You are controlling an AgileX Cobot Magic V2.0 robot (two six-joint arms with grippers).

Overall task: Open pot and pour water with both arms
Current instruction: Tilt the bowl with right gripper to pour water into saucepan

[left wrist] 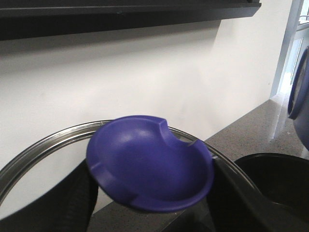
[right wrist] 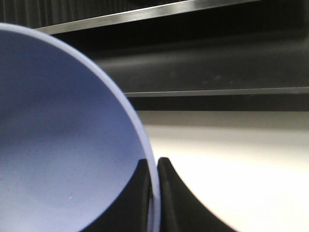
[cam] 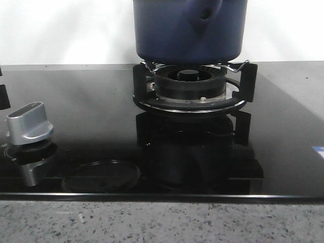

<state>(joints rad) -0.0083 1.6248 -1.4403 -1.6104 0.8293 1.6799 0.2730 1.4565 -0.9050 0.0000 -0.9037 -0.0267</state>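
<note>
Speckled grey worktop [cam: 152,223] runs along the near edge of the front view, and beyond it lies the black glass hob [cam: 81,106], the largest surface in sight. On the hob stands a round burner [cam: 188,83] with a black trivet and wire supports. The pot [cam: 190,30], dark blue and cylindrical, sits on that trivet at the back centre, its stubby handle with a hole facing the camera; its top is cut off by the frame. A silver control knob [cam: 29,121] stands on the glass at the left, well apart from the burner.

In the right wrist view a light-blue bowl [right wrist: 63,145] fills much of the frame, and the right end effector [right wrist: 153,193] is clamped on its rim, one black finger inside the rim and the other outside, both touching it.

In the left wrist view the lid [left wrist: 53,140], with a metal rim, is held up before a white wall. Its blue knob [left wrist: 149,164] sits between the black fingers [left wrist: 72,203] of the left end effector [left wrist: 149,212], which is clamped on it.
</note>
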